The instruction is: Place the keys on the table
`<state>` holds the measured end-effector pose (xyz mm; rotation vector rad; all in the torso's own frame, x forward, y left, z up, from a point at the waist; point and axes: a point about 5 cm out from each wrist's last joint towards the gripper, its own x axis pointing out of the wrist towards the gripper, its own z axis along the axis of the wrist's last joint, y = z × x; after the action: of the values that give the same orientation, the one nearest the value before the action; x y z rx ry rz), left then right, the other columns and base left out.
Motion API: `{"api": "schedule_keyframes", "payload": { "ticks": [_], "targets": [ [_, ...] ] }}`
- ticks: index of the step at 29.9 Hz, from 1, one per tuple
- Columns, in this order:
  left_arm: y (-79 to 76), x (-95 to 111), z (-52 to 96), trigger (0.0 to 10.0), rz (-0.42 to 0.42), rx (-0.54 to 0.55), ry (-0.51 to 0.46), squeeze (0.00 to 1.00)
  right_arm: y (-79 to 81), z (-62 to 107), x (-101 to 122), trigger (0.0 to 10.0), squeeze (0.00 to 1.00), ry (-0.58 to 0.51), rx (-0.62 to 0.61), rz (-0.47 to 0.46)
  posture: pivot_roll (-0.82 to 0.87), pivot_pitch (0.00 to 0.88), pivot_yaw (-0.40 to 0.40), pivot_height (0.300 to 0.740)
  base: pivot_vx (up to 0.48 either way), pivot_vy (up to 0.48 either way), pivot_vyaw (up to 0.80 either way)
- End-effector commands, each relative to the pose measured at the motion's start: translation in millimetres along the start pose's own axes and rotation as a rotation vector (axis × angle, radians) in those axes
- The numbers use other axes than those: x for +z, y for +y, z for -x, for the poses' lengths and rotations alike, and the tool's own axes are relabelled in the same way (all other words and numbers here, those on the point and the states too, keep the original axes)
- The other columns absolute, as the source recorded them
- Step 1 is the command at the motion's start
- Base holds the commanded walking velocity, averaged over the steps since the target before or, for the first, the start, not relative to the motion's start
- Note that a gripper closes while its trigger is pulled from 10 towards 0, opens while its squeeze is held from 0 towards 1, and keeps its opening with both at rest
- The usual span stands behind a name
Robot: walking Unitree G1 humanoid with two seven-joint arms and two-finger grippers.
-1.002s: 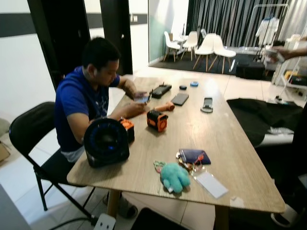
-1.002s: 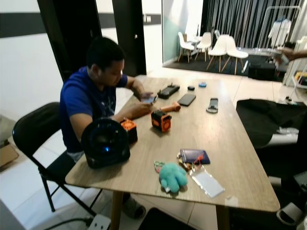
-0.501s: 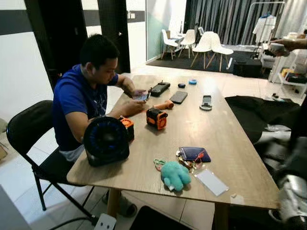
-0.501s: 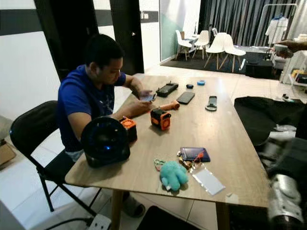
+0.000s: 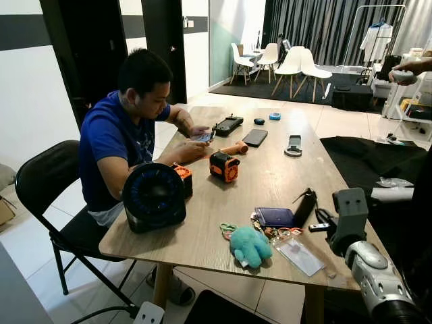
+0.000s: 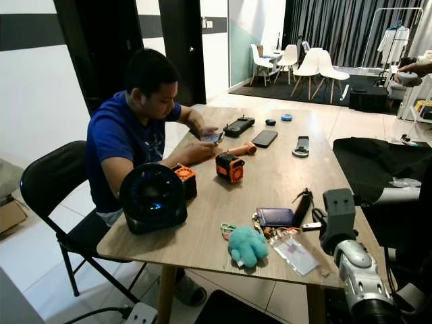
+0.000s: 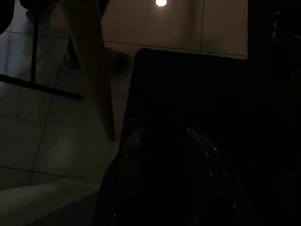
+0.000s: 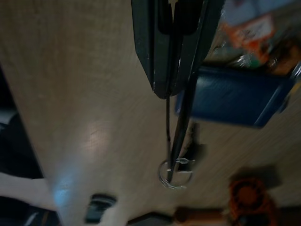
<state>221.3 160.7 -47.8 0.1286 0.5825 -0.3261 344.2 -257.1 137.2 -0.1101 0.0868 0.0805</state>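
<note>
My right gripper point(image 5: 305, 205) hovers just above the wooden table point(image 5: 283, 169) near its front right side, beside a blue wallet point(image 5: 275, 217). In the right wrist view its fingers point(image 8: 162, 70) are shut on the thin black strap of the keys, and the metal key ring point(image 8: 175, 175) hangs past the fingertips over the bare wood. A bunch of other keys with orange tags point(image 5: 273, 232) lies on the table by the wallet. The left wrist view is dark; my left gripper point(image 7: 164, 141) hangs over the tiled floor beside a table leg, fingers apart.
A person in a blue shirt point(image 5: 128, 135) sits at the table's left side on a black chair. On the table lie a black fan point(image 5: 154, 197), two orange-and-black boxy devices point(image 5: 223, 166), a teal plush point(image 5: 250, 244), a clear card point(image 5: 299, 255) and phones. Black cloth point(image 5: 364, 155) lies to the right.
My right arm has risen from the lower right into view and reached over the table's right front part, carrying the keys. The camera shifted slightly.
</note>
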Motion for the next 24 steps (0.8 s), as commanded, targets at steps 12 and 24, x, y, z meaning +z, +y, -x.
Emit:
{"api": "schedule_keyframes", "payload": {
  "ticks": [12,24],
  "targets": [
    [0.1,-3,2.8,10.0,-0.008,-0.016,-0.003,0.0,31.7,12.0,-14,10.0,0.0,0.125,0.216,0.14,0.04,0.011,0.021,0.74,0.0,0.0,0.0],
    [0.6,-3,3.3,10.0,-0.01,-0.018,-0.006,0.0,42.5,22.1,-3,10.0,0.0,0.142,0.333,0.189,0.04,0.018,0.024,0.74,0.0,0.0,0.0]
  ]
}}
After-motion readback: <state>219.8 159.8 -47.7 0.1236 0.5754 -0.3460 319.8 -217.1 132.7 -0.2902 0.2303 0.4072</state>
